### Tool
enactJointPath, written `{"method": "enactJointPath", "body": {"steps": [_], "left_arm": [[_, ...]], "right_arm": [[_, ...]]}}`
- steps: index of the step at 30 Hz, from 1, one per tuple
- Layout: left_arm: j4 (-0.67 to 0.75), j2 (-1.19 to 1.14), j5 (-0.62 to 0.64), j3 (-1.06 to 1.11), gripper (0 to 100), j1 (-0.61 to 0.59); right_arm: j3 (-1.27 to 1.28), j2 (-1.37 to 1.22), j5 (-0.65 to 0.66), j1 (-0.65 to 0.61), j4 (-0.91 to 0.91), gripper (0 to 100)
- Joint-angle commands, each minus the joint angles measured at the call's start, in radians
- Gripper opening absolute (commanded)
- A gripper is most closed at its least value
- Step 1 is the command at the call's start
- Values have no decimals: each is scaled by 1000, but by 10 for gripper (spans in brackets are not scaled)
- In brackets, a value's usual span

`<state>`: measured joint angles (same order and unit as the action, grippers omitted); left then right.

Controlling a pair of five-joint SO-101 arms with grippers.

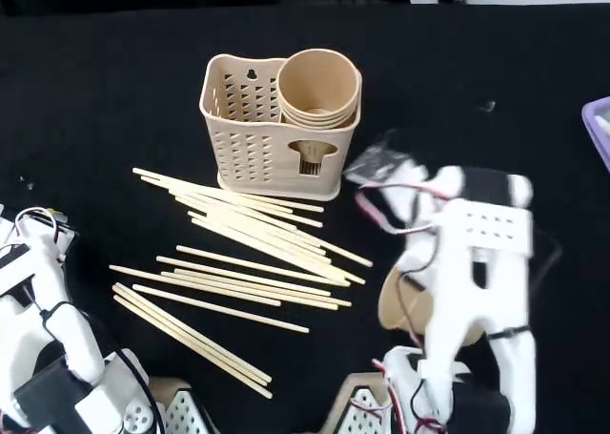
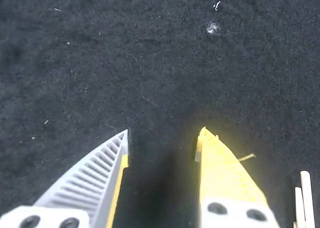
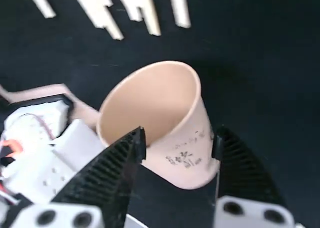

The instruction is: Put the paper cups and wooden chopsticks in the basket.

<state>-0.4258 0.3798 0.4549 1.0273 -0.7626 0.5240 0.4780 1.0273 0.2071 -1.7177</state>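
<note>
1. A black cloth-covered table (image 1: pixel 114 72) carries everything.
2. The right arm (image 1: pixel 477 262) stands in front of the basket, off to its right side.
3. The basket (image 1: pixel 248 153), beige with perforated walls, stands upright near the table's middle. A stack of paper cups (image 1: pixel 319 86) sits in its right compartment.
4. Loose wooden chopsticks (image 1: pixel 248 253) lie flat and scattered in front of the basket, the nearest just beside its base.
5. One paper cup (image 3: pixel 165 112) lies tilted, in front of the basket and to its right, clamped between the black fingers of the right gripper (image 3: pixel 178 135).
6. The left gripper (image 2: pixel 162 138), well off to the basket's front left, hangs over bare cloth with its fingers apart, holding nothing.
</note>
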Motion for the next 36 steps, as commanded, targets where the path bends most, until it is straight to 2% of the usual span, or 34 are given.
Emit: {"method": "enactJointPath", "body": {"steps": [1,8,19,21,25,27,32,36], "left_arm": [[12,23,0,-28,220,-12],[14,23,0,-28,220,-12],[14,23,0,-28,220,-10],[14,23,0,-28,220,-8],[14,23,0,-28,220,-7],[14,23,0,-28,220,-7],[12,23,0,-28,220,-10],[14,23,0,-28,220,-8]], "right_arm": [[-99,4,69,152,6,219],[-102,-2,163,345,8,219],[-101,-4,166,525,2,218],[-101,1,166,560,6,194],[-102,-2,166,586,6,4],[-101,-2,166,603,6,36],[-147,25,169,637,0,10],[-153,74,192,606,-49,10]]}}
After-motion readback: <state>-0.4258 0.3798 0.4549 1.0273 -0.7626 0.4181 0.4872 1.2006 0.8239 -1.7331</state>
